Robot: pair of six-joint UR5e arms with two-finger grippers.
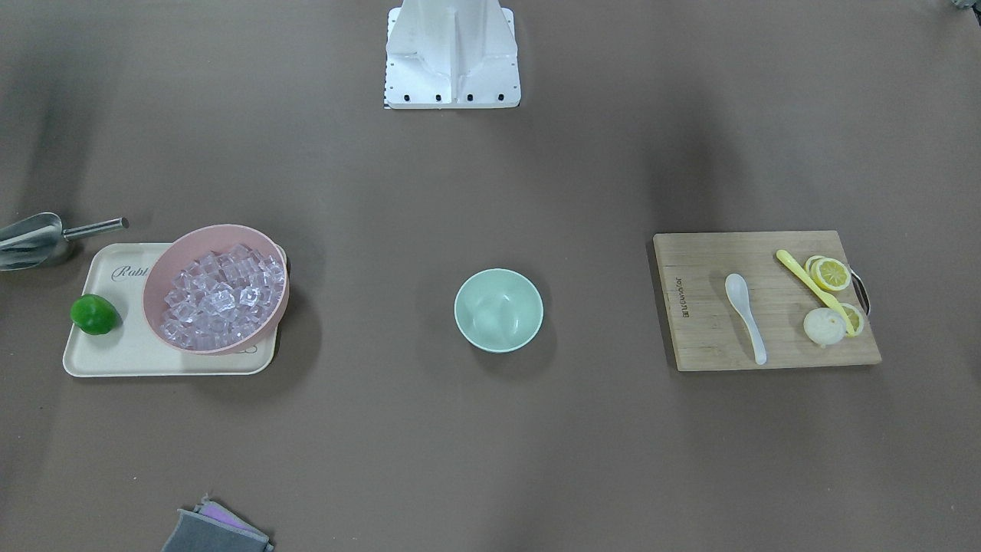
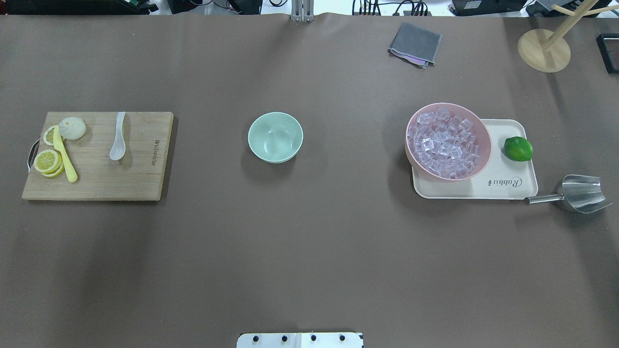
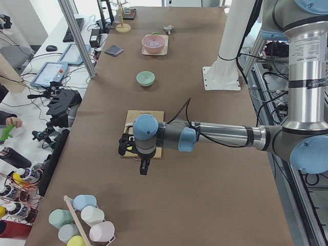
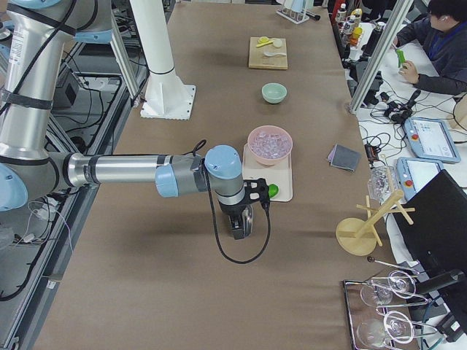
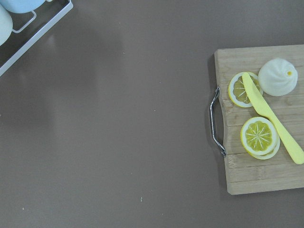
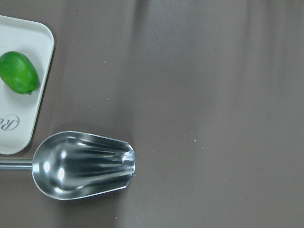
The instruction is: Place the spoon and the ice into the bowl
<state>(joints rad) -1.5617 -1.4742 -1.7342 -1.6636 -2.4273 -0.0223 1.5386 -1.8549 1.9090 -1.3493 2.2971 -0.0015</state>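
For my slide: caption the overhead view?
Mint bowl mid-table, white spoon on cutting board, ice heaped in pink bowl.

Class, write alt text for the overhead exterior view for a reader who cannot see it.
An empty mint-green bowl sits mid-table. On the view's left a white spoon lies on a cutting board with lemon slices; on the right a pink bowl of ice cubes and a lime rest on a cream tray.
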